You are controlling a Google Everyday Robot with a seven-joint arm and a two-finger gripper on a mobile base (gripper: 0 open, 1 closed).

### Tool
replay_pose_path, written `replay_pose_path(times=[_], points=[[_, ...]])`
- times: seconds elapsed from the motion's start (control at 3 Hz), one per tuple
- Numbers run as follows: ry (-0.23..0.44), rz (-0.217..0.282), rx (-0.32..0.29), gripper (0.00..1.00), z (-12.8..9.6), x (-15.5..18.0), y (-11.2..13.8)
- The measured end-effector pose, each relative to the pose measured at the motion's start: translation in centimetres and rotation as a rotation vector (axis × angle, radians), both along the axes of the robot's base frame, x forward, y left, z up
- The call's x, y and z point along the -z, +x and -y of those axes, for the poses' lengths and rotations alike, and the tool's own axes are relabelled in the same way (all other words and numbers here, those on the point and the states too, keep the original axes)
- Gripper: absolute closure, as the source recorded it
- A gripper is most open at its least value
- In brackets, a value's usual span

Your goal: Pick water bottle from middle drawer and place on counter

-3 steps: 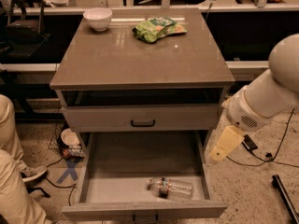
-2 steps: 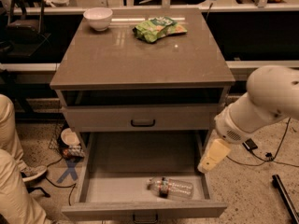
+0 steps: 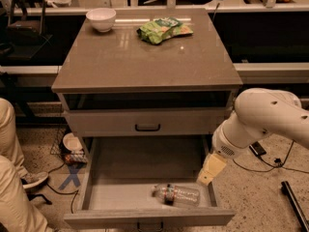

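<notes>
The water bottle (image 3: pixel 176 194) lies on its side on the floor of the open middle drawer (image 3: pixel 120 197), near the front right, with its cap pointing left. My gripper (image 3: pixel 209 170) hangs from the white arm over the drawer's right wall, just above and to the right of the bottle, not touching it. The counter (image 3: pixel 145 57) is the grey-brown slab on top of the cabinet.
A white bowl (image 3: pixel 101 19) stands at the counter's back left and a green snack bag (image 3: pixel 163 30) lies at the back middle. A shallower drawer front with a black handle (image 3: pixel 147 127) sits above the open drawer. A person's legs (image 3: pixel 12 178) are at the left.
The arm has swung left and down, bringing the gripper from beside the cabinet to over the drawer's right wall, closer to the bottle. The bottle has not moved.
</notes>
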State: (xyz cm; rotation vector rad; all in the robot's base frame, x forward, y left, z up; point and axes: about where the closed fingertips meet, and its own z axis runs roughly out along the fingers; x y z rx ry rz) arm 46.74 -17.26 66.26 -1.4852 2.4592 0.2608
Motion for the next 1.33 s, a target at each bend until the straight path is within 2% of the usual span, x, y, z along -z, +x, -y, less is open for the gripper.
replay_pose_path(times=[0.33, 1.0, 1.33], points=[[0.008, -0.012, -0.054, 0.0, -2.1, 4.4, 1.0], [0.024, -0.003, -0.142, 0.0, -6.6, 13.1, 3.9], [0.021, -0.002, -0.151, 0.0, -6.6, 13.5, 3.9]])
